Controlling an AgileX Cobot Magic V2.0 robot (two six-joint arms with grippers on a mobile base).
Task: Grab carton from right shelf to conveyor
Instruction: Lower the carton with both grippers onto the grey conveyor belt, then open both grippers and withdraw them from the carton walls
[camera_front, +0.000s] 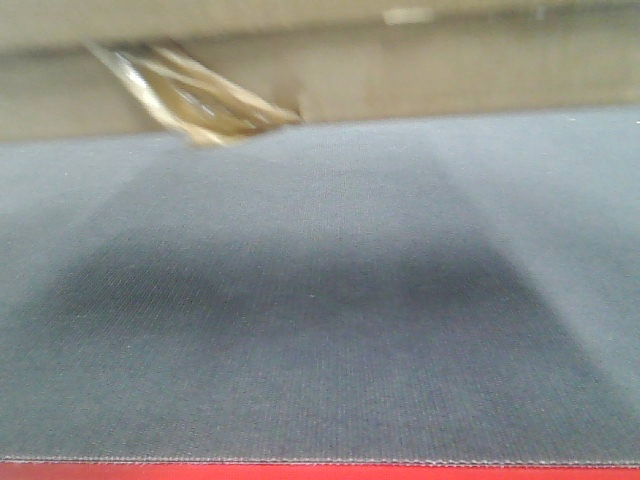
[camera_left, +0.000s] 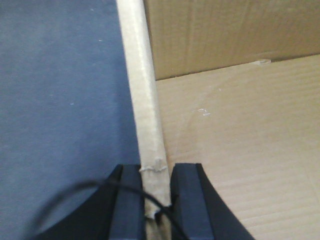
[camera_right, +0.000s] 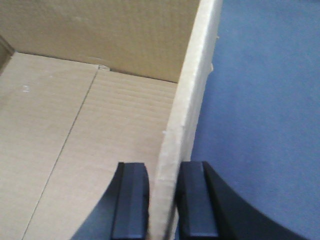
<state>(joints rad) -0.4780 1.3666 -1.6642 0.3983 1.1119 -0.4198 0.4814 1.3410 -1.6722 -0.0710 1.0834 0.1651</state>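
Note:
The carton is an open brown cardboard box. In the left wrist view its side wall (camera_left: 142, 100) runs up the frame, with its inner floor (camera_left: 240, 150) to the right. My left gripper (camera_left: 155, 170) is shut on that wall's top edge. In the right wrist view the opposite wall (camera_right: 192, 100) stands with the inner floor (camera_right: 75, 125) to the left. My right gripper (camera_right: 162, 167) is shut on that wall, one finger on each side. The dark grey conveyor belt (camera_front: 320, 300) fills the front view; neither gripper shows there.
The belt lies just outside both carton walls, in the left wrist view (camera_left: 60, 100) and the right wrist view (camera_right: 265, 100). A red strip (camera_front: 320, 472) edges the belt's near side. Blurred beige cardboard with a torn shiny scrap (camera_front: 190, 95) spans the far side.

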